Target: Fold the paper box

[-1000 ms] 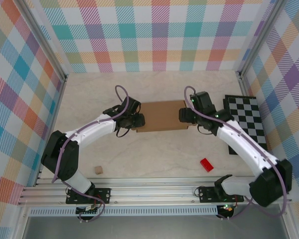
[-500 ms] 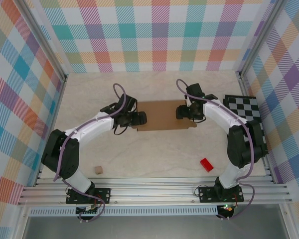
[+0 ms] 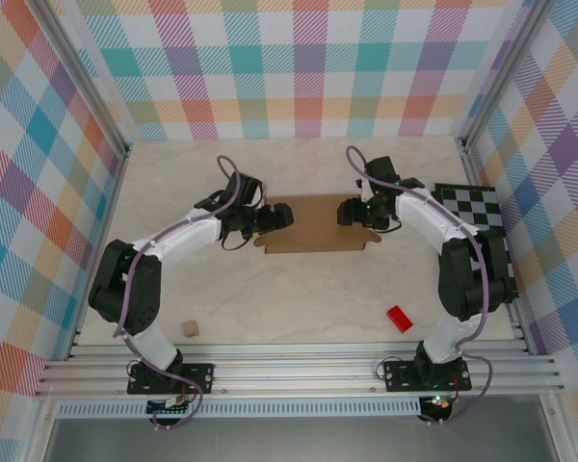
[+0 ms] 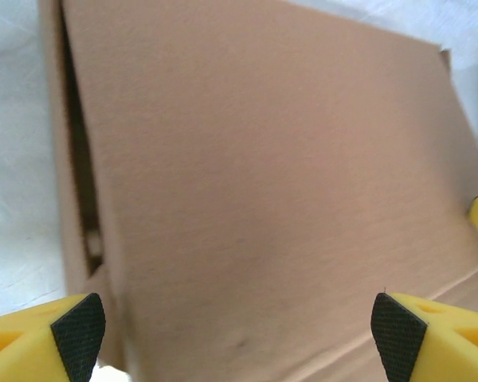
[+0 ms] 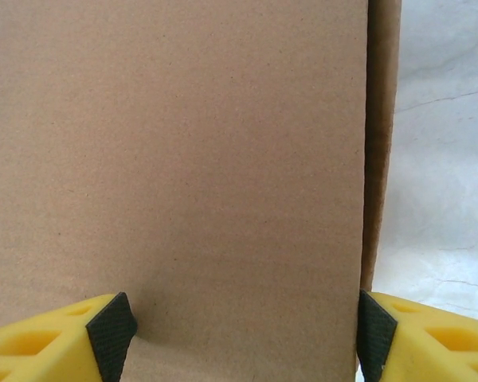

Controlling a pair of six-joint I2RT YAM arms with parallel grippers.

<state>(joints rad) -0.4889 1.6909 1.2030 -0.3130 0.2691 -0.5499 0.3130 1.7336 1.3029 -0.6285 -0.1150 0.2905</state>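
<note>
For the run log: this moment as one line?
paper box: on table | left gripper: open at left end | right gripper: open at right end

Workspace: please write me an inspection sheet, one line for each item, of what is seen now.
Surface: pale marbled table, no spill seen.
Job's things: brown box mid-table, one gripper at each end.
Clutter: tan cube near left; red block near right; checkered board at the right edge.
Grippers: left gripper open at the box's left end; right gripper open at its right end.
Cables: left cable and right cable, purple, loop above the wrists; no snag seen.
Surroundings: plaid walls on three sides; metal rail at the near edge.
</note>
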